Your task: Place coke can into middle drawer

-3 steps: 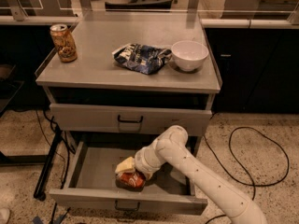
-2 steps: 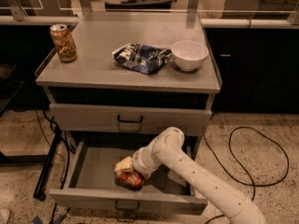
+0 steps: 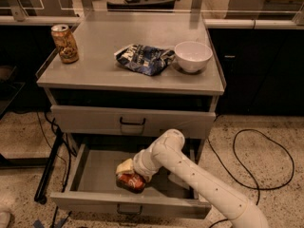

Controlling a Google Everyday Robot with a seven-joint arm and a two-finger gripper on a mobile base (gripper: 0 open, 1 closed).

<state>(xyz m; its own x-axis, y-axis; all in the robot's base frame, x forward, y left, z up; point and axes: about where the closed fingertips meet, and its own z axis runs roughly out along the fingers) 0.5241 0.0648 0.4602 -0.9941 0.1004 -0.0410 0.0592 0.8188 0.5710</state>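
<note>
The middle drawer (image 3: 90,172) is pulled open at the bottom of the cabinet. The coke can (image 3: 131,182) lies inside it, near the front middle, red-orange and tilted on its side. My gripper (image 3: 126,171) reaches down into the drawer from the right on a white arm and sits right on the can. Its cream fingers (image 3: 124,166) lie against the top of the can.
On the cabinet top stand a taller brown-gold can (image 3: 65,43) at the left, a blue chip bag (image 3: 143,58) in the middle and a white bowl (image 3: 193,56) at the right. A closed drawer front (image 3: 132,122) sits above. A black cable (image 3: 266,151) lies on the floor.
My gripper and the coke can have shifted slightly left and down inside the drawer. Nothing else has moved.
</note>
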